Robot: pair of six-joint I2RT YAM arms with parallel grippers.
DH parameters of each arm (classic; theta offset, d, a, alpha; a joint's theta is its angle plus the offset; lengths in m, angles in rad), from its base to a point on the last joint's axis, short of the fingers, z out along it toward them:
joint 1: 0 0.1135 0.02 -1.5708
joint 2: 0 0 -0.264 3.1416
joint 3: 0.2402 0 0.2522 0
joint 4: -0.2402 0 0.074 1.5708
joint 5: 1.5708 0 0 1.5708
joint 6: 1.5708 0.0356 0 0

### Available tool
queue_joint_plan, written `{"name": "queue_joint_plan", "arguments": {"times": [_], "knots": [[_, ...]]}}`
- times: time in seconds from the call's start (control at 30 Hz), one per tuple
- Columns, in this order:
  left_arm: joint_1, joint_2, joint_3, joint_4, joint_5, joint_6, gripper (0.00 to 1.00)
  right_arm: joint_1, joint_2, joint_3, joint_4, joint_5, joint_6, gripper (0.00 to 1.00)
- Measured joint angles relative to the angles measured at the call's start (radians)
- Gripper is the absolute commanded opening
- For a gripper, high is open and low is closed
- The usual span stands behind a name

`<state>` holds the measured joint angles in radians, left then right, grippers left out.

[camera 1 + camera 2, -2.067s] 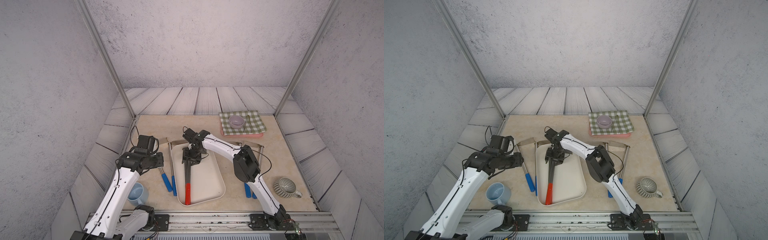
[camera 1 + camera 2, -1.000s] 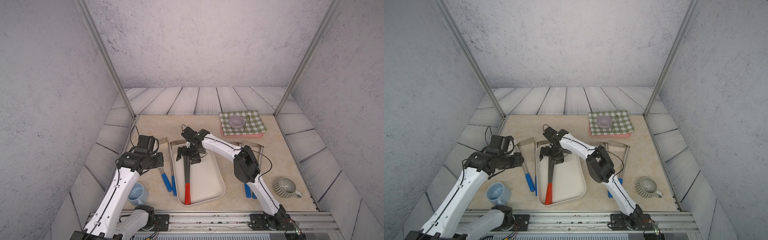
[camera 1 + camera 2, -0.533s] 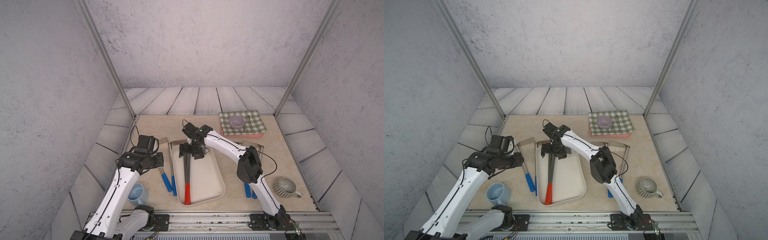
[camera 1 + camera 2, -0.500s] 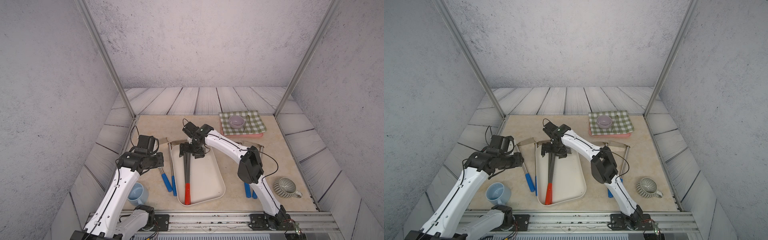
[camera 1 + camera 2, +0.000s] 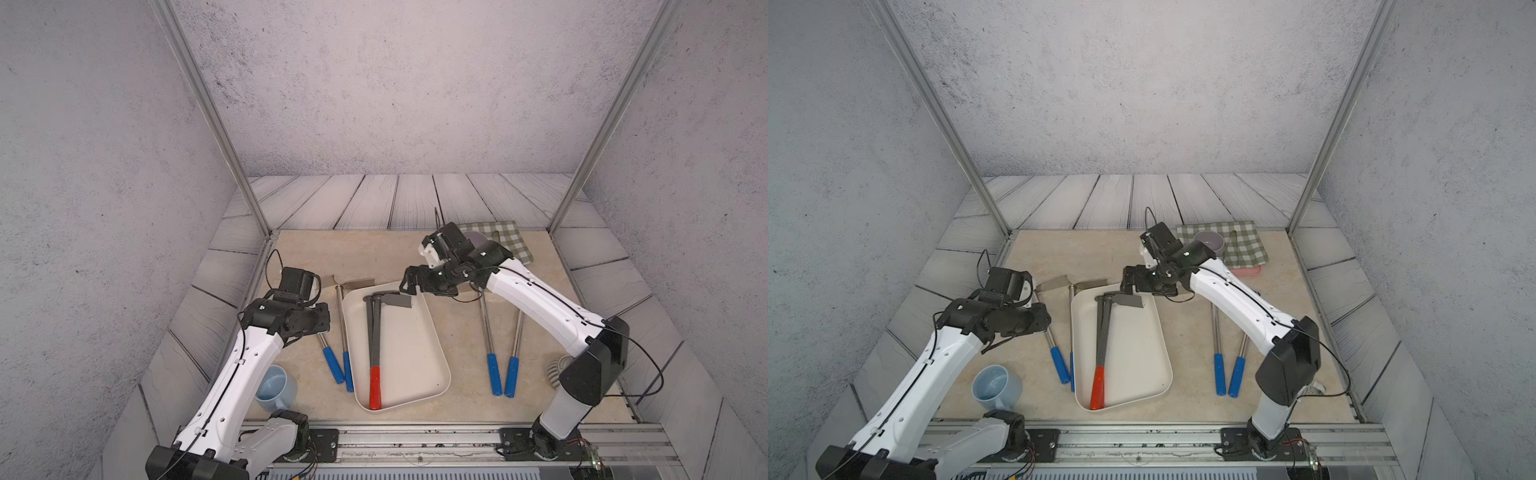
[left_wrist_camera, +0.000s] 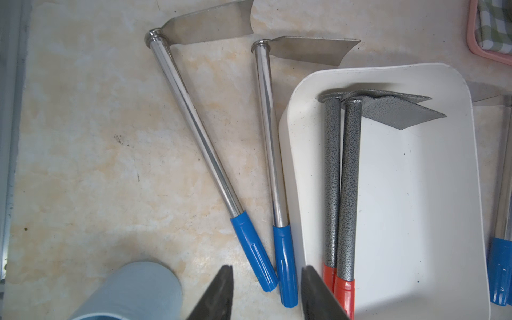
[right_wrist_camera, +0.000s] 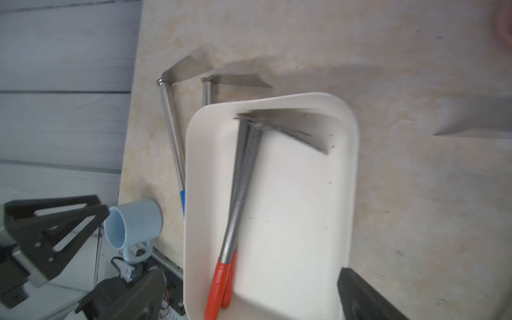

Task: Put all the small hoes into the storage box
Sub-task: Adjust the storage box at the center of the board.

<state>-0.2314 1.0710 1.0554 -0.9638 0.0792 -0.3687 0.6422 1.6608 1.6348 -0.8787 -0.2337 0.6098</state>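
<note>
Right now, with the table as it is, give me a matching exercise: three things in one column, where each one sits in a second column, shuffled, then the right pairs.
Things:
1. red-handled hoes
2. light blue mug
3. purple bowl

Places:
A. on the checked cloth
B. lying inside the storage box
C. on the bare table

Pairs: 1-B, 2-C, 3-A
</note>
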Motion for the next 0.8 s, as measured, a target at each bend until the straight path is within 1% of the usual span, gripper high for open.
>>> {"name": "queue_joint_plan", "arguments": {"times": [0.07,0.17,0.33,0.47,0.6,0.8], "knots": [[0.000,0.003,-0.002,0.014,0.005,-0.005,0.44,-0.077,-0.056,-0.100,0.024,0.026,-0.020,0.99],[0.000,0.005,-0.011,0.031,0.012,-0.011,0.44,-0.130,-0.145,-0.211,0.027,0.084,-0.070,0.99],[0.000,0.035,-0.050,0.085,0.034,-0.016,0.44,-0.209,-0.266,-0.280,0.012,0.118,-0.150,0.99],[0.000,0.113,-0.080,0.138,0.062,-0.017,0.43,-0.289,-0.326,-0.351,0.008,0.124,-0.194,0.99],[0.000,0.230,-0.079,0.190,0.095,-0.015,0.43,-0.310,-0.347,-0.403,0.003,0.118,-0.218,0.99],[-0.001,0.410,-0.063,0.254,0.154,-0.013,0.42,-0.314,-0.347,-0.418,0.002,0.095,-0.233,0.99]]}}
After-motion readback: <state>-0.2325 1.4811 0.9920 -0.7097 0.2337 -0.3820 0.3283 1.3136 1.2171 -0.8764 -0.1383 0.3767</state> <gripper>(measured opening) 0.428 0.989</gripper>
